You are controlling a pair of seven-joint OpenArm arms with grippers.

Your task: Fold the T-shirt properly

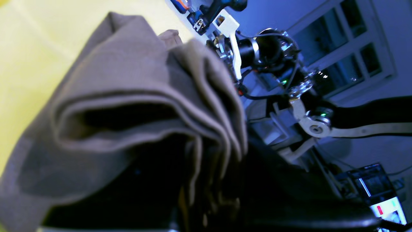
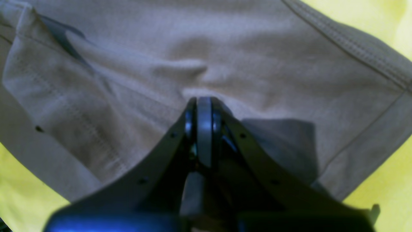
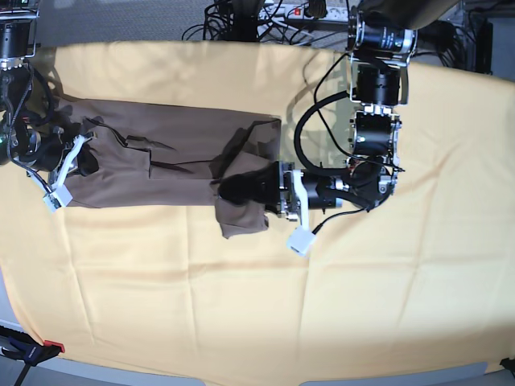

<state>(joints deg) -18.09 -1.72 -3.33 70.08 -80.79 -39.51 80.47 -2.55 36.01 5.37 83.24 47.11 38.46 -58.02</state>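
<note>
T-shirt: left gripper clenched its 3 o'clock hem (lifted for folding); right gripper, closed, hovered over 9 o'clock end.

From my remote station I count one T-shirt, one yellow cloth beneath it, two robot arms with one gripper each, and one orange-handled clamp at the table edge.

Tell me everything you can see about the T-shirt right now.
The T-shirt is plain taupe soft fabric with stitched hems, folded into a long band across the yellow cloth. The left gripper is shut on its bunched, layered end; the right gripper is shut and hovering over the other end.
</note>
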